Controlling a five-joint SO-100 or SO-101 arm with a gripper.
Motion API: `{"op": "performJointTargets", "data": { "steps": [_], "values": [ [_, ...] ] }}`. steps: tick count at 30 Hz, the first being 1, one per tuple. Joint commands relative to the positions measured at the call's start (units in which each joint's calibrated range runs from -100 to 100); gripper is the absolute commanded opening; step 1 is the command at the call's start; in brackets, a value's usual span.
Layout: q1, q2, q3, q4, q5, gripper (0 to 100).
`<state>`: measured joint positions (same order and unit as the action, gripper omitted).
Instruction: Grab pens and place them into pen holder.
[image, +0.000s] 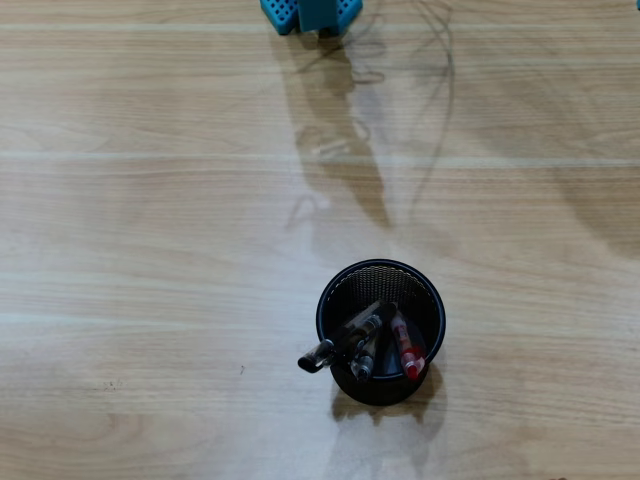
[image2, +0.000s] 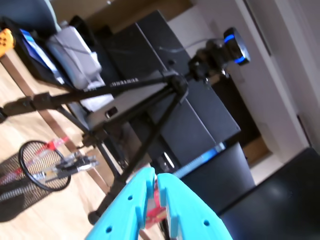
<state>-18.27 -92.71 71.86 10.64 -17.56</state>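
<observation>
Pens in the holder, gripper away

All pens (image: 375, 345) stand inside the pen holder (image: 335, 290); the gripper (image2: 154, 181), fingers together and empty, is well apart from the holder.

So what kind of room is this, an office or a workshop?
Probably an office or hobby desk used for recording: a wood-grain table with a mesh pen holder, a webcam on a tripod, and dark cabinets behind.
</observation>
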Motion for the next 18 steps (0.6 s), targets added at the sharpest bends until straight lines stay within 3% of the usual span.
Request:
{"op": "performJointTargets", "data": {
  "steps": [1,9,18],
  "values": [
    [0.79,-6.20,4.44,-0.01,0.26,2],
    [1.61,-6.03,0.65,20.05,-0.04,2],
    [4.15,-6.12,14.80,22.55,0.06,2]
  ]
}}
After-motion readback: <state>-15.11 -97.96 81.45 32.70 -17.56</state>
